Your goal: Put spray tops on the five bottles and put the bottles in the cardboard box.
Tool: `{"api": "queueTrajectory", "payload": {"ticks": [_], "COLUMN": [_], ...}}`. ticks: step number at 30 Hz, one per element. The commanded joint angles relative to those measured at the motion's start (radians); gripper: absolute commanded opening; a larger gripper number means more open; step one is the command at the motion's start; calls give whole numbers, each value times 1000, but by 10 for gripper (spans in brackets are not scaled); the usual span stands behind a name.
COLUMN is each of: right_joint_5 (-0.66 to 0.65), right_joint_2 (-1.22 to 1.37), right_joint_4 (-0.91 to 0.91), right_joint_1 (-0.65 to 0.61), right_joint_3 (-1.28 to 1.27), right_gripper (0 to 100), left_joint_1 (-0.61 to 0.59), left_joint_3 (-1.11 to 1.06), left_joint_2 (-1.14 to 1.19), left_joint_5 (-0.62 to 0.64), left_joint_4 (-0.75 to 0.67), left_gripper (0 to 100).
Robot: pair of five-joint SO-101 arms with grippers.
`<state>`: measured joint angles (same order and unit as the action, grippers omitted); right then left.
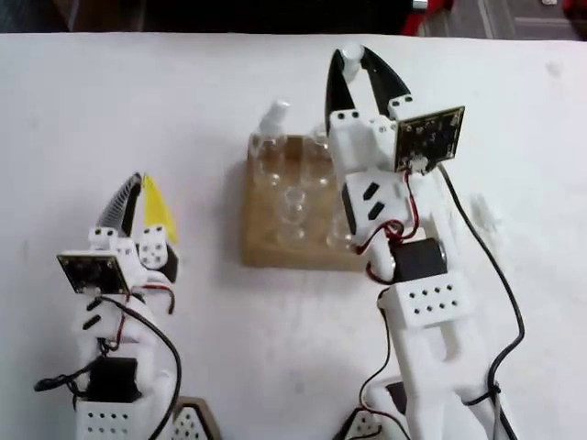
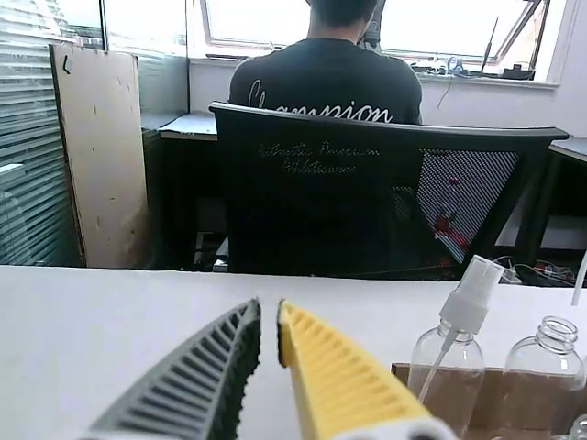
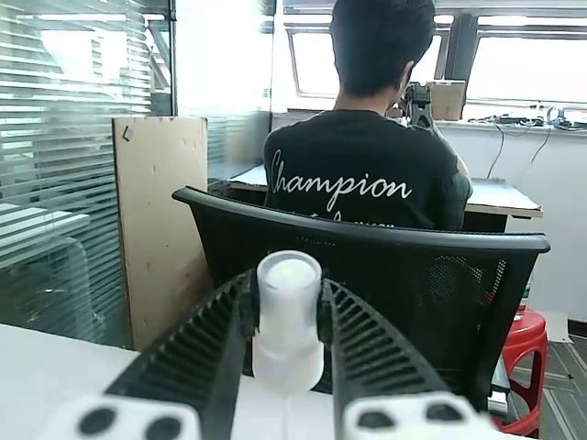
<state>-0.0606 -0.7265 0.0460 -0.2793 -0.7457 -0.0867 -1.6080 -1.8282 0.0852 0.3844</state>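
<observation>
Clamping a spray top [image 3: 289, 321], right end effector [image 1: 354, 55] hides bottles [image 1: 316, 151]; left end effector [image 2: 268, 312] closed.

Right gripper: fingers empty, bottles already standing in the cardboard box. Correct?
Not quite. The right gripper holds a white spray top between its fingers, as the right wrist view shows. The bottles do stand in the cardboard box.

Bright daylight (glaring windows [image 2: 275, 23] behind)
</observation>
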Motion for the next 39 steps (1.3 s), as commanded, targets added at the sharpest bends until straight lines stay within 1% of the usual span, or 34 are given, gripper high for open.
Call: {"api": "queueTrajectory", "payload": {"ticks": [1, 13, 26, 39], "right_joint_5": [-9, -8, -8, -8], "right_joint_2": [-1, 101, 111, 282], "right_joint_4": [25, 27, 27, 27], "right_joint_1": [10, 4, 4, 2], "right_joint_3": [37, 43, -11, -17], "right_gripper": [15, 15, 15, 15], "left_joint_1": [-7, 13, 15, 15], "left_joint_3": [11, 9, 9, 9], "left_joint_2": [-8, -8, -8, -8], "left_joint_5": [-9, -15, -15, -15], "left_joint_4": [-26, -25, -25, -23], "left_gripper": [46, 46, 46, 46]}}
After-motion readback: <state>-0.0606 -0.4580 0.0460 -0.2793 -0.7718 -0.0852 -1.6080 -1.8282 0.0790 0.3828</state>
